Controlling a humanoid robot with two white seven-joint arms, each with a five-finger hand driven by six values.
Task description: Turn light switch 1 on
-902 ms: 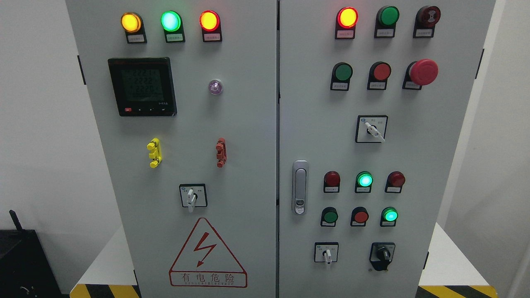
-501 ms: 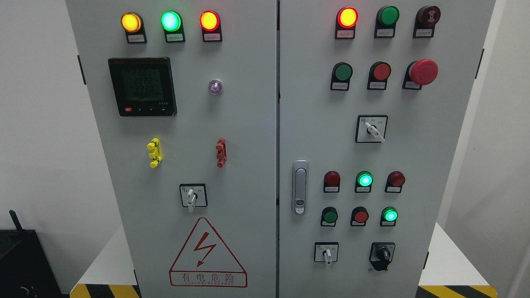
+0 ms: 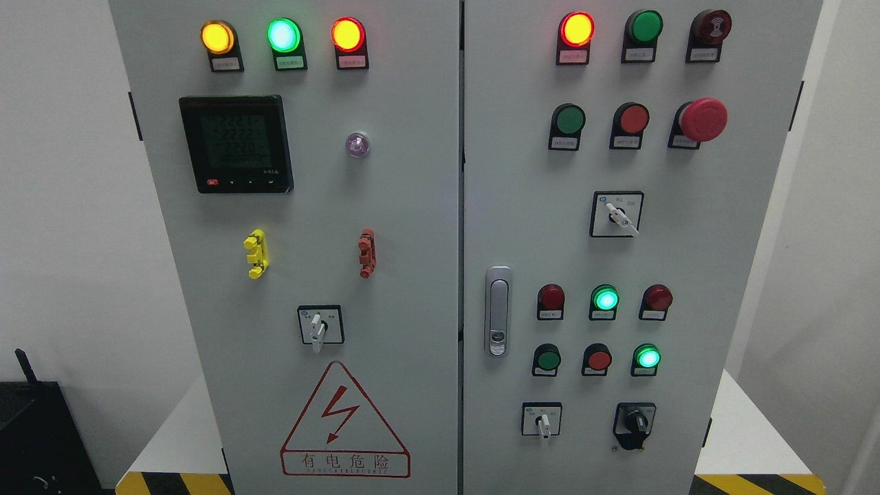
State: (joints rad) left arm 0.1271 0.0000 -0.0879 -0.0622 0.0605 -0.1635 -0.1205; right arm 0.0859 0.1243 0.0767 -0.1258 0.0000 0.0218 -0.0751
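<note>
Neither hand nor arm of the robot shows in the head view, so whether the fingers are spread, curled or gripping cannot be told, and nothing touches the panel. The grey cabinet point(image 3: 412, 206) fills the picture with two doors. Which control is light switch 1 cannot be read from the small labels; the likeliest candidates sit on the right door at about 5 o'clock: a row of three buttons, green button point(image 3: 548, 359), red button point(image 3: 599, 359) and a lit green button point(image 3: 647, 357), under three lamps, of which the middle green lamp point(image 3: 606, 299) glows. Below them are a white-handled selector point(image 3: 543, 421) and a black rotary knob point(image 3: 635, 423). At 1 o'clock the red mushroom button point(image 3: 702, 119) stands out from the door. On the left door, at 11 o'clock, the meter point(image 3: 236, 144) is lit beneath yellow, green and red lamps. Compared with the earlier frames, only the meter's digits flicker; everything else is unchanged.
</note>
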